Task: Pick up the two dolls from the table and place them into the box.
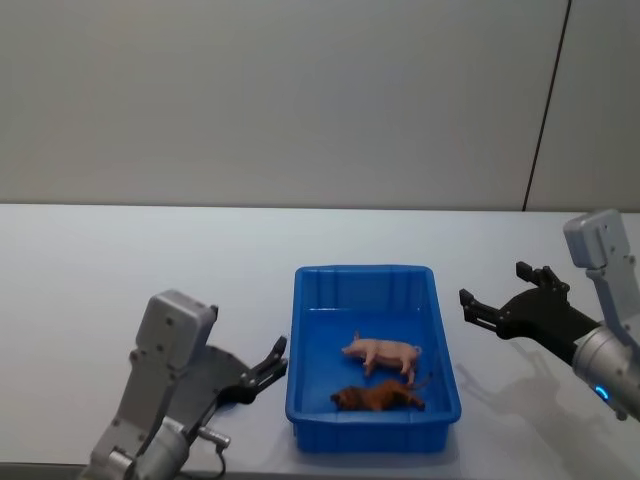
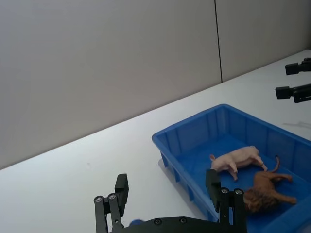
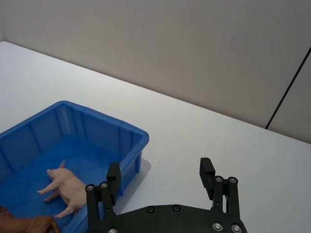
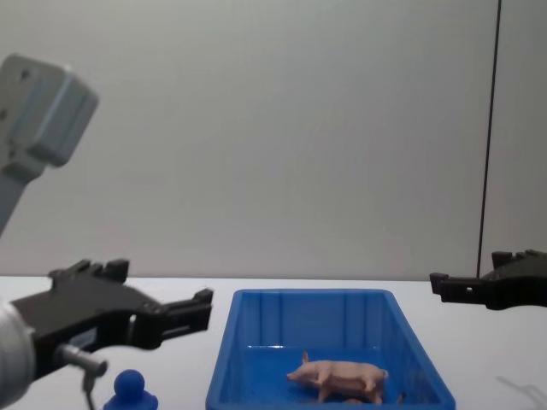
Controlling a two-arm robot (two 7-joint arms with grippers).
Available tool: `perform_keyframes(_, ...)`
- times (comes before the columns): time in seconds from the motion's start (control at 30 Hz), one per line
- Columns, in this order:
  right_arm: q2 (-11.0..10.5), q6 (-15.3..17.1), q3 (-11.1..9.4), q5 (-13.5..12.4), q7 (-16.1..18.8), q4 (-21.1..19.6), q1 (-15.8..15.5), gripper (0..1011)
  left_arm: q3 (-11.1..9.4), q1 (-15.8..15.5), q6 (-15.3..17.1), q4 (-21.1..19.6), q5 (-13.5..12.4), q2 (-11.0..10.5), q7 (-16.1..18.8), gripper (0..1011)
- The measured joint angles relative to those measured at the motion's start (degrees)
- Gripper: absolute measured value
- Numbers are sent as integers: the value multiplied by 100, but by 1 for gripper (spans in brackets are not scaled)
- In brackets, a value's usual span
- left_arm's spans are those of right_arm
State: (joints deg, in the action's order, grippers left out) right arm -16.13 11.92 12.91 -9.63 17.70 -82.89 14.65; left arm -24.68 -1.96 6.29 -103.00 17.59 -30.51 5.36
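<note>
Both empty: left fingers (image 2: 121, 187) spread wide, right fingers (image 3: 206, 172) spread wide; pig (image 1: 383, 352), brown animal (image 1: 378, 399) inside box (image 1: 365, 269)

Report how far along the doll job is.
Done: the pig and the brown animal lie inside the blue bin. In hand: nothing; the left gripper and right gripper hang open and empty on either side of the bin. Left: perhaps only the blue figure, standing on the table near the left gripper.
</note>
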Motion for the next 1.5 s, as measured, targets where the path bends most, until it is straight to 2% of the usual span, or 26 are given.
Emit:
perform_keyframes(0.27, -4, -8, -6, 0, 0, 5, 3, 1001, 101, 184, -161, 76, 275, -188, -43, 1001)
perform_keyframes(0.6, -8, -15, -8, 0, -1, 11, 3, 1001, 254, 120, -368, 495, 525, -260, -489, 1001)
perform_keyframes(1.0, -8, -17, -8, 0, -1, 12, 4, 1001, 411, -449, -428, 1441, 628, -77, -1517, 1001)
perform_keyframes(1.13, -8, -17, -8, 0, -1, 12, 3, 1001, 451, -721, -354, 1849, 621, 21, -1904, 1001)
perform_keyframes(1.5, -8, -16, -8, 0, -1, 12, 3, 1001, 498, -1258, -88, 2668, 495, 224, -2609, 1001)
